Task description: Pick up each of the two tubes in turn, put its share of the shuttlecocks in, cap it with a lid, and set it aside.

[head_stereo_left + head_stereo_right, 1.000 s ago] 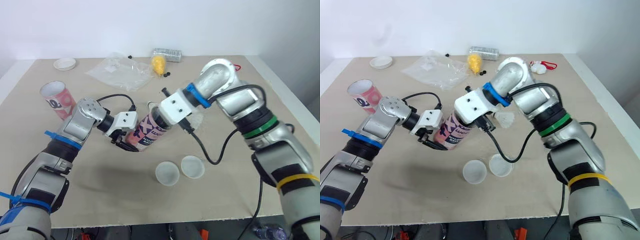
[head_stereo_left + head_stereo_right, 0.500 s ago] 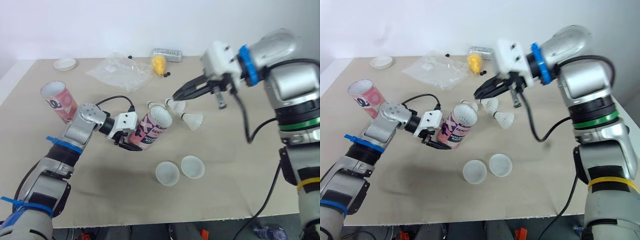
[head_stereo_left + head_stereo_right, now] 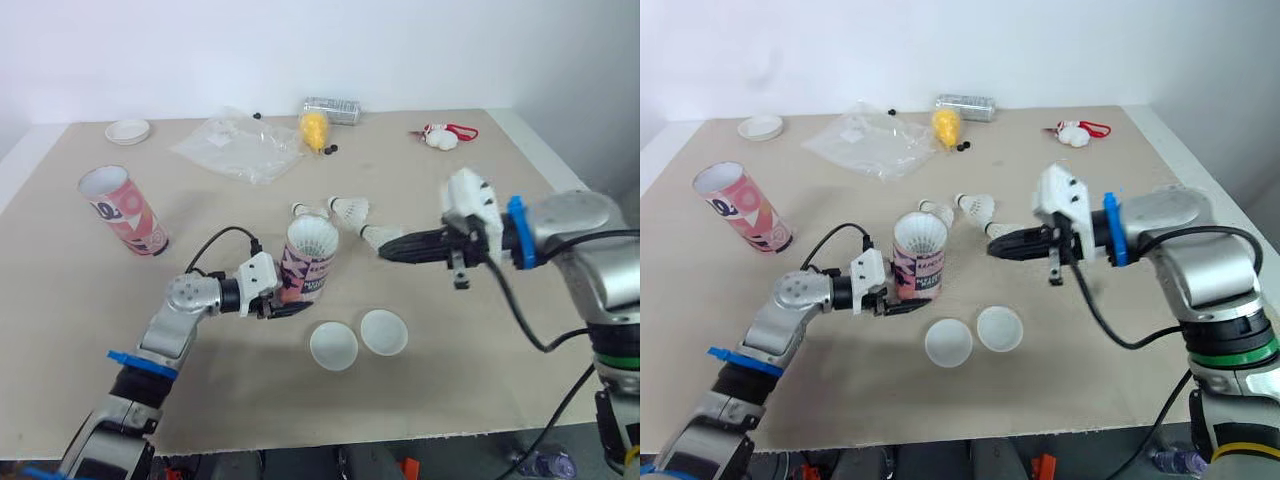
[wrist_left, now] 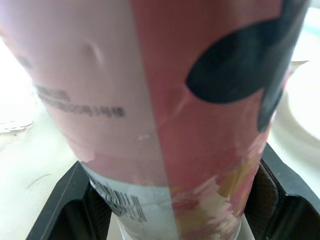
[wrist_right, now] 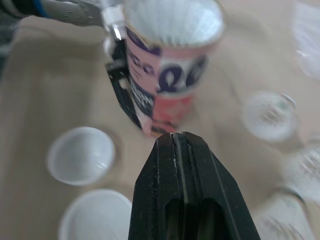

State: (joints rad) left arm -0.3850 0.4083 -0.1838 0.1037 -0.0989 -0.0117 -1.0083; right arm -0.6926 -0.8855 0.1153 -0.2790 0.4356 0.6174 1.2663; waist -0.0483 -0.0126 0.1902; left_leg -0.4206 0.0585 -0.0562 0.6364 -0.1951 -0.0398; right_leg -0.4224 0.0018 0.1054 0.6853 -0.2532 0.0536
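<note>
A pink patterned tube (image 3: 310, 268) stands upright near the table's middle, with white shuttlecock feathers (image 3: 312, 238) showing in its open mouth. My left gripper (image 3: 283, 303) is shut on the tube's lower part, its black fingers (image 4: 65, 210) on either side. My right gripper (image 3: 384, 251) is shut with nothing in it, well above the table just right of the tube and beside a loose shuttlecock (image 3: 378, 236). Two more shuttlecocks (image 3: 349, 208) lie just behind the tube. A second pink tube (image 3: 122, 209) stands open at the left. Two translucent lids (image 3: 334, 346) (image 3: 384, 332) lie in front of the held tube.
A crumpled clear plastic bag (image 3: 240, 145) lies at the back, with a third lid (image 3: 128, 130) at the back left. A yellow object (image 3: 317, 127) and a silver packet (image 3: 333, 108) sit at the back centre, and a red-and-white item (image 3: 443, 136) at the back right.
My left gripper has brought the tilted tube upright and a little nearer. My right gripper left the tube's mouth and swung out to the right.
</note>
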